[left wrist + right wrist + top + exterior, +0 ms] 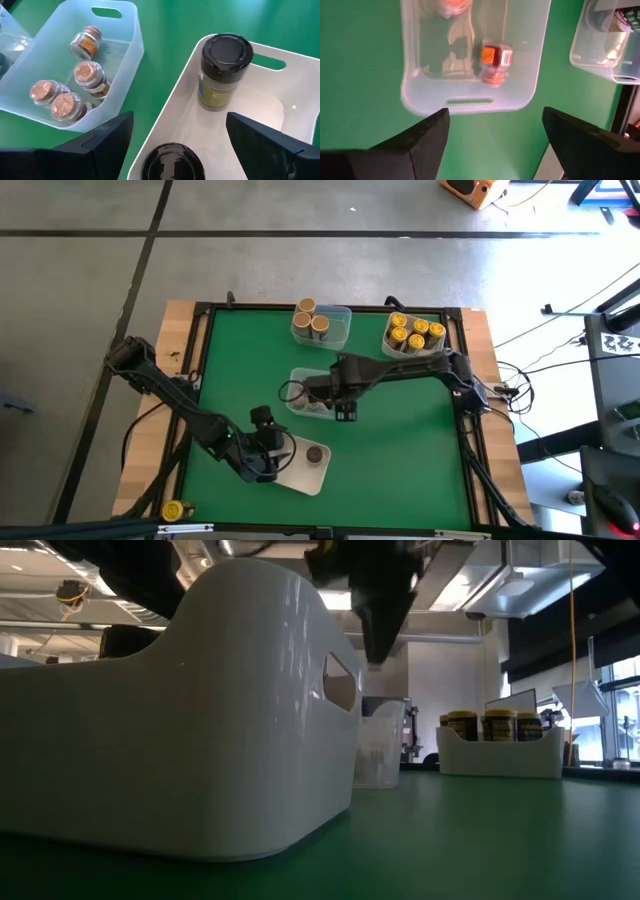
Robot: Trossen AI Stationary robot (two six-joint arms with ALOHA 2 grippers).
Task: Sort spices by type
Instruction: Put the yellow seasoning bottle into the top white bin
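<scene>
- Green table [400, 440]: left gripper [177, 132] hangs wide over white tray [300, 105] holding dark-capped jars [223, 70].
- Right gripper [495, 132], spread wide and empty, above clear tray [470, 105] of brown-capped jars [86, 74].

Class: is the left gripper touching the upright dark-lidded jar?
Apart. Left wrist view: the left gripper is open, green-free tray floor showing between its fingers and the jar.

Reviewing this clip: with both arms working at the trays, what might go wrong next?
1. The left gripper hangs open directly above a dark-lidded jar in the white plastic tray; a careless descent might tip it or the second dark-lidded jar standing nearby.
2. The right gripper is open over the clear plastic tray's rim; its fingers might catch that rim and drag the tray, disturbing the orange-topped jars lying inside.
</scene>
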